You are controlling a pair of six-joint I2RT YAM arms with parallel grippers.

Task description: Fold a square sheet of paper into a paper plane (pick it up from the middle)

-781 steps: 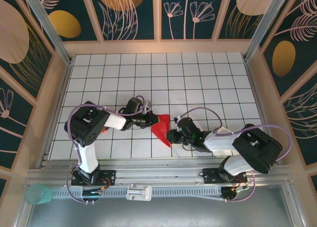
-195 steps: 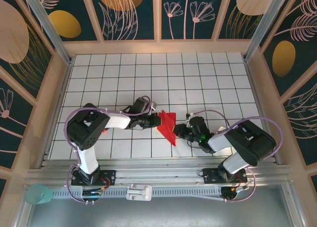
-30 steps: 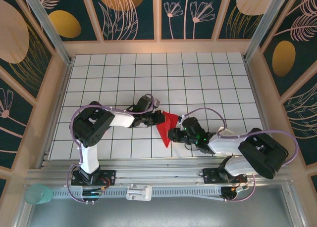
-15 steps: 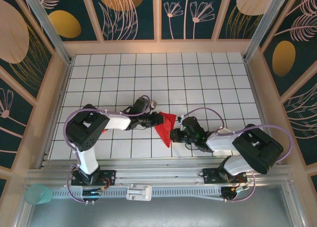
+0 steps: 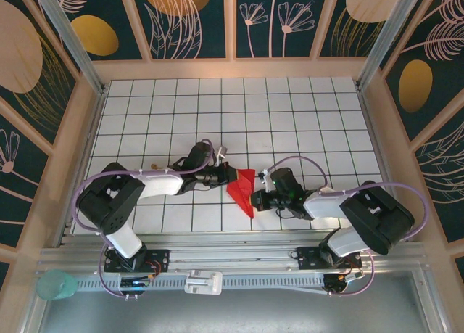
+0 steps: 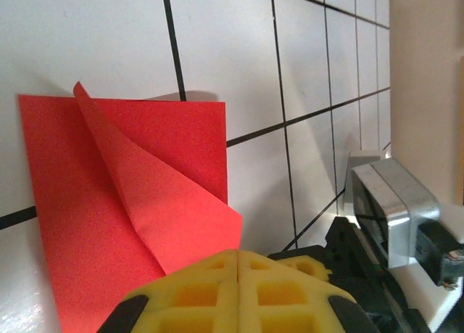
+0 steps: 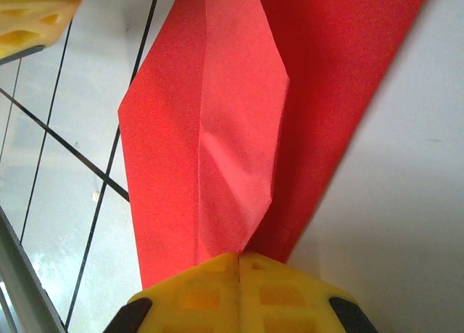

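Cup: teal cup (image 5: 54, 284) at the near-left corner, contents unclear.
Paper: folded red paper (image 5: 242, 189) on the tiles (image 5: 290, 115) between your arms.
Left gripper (image 5: 232, 175): outstretched low, pinching one edge.
Right gripper (image 5: 253, 199): outstretched low, pinching the opposite edge.

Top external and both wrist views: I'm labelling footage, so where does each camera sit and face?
Top external: above and behind the bases, looking down on the table; both arms, left gripper and right gripper meeting at the red paper.
Left wrist: on the left arm, looking past its shut yellow fingers at the paper's lifted flap.
Right wrist: on the right arm, looking past its shut fingers along the paper's folds.
Shared: all show the paper; right wrist also catches a left finger.
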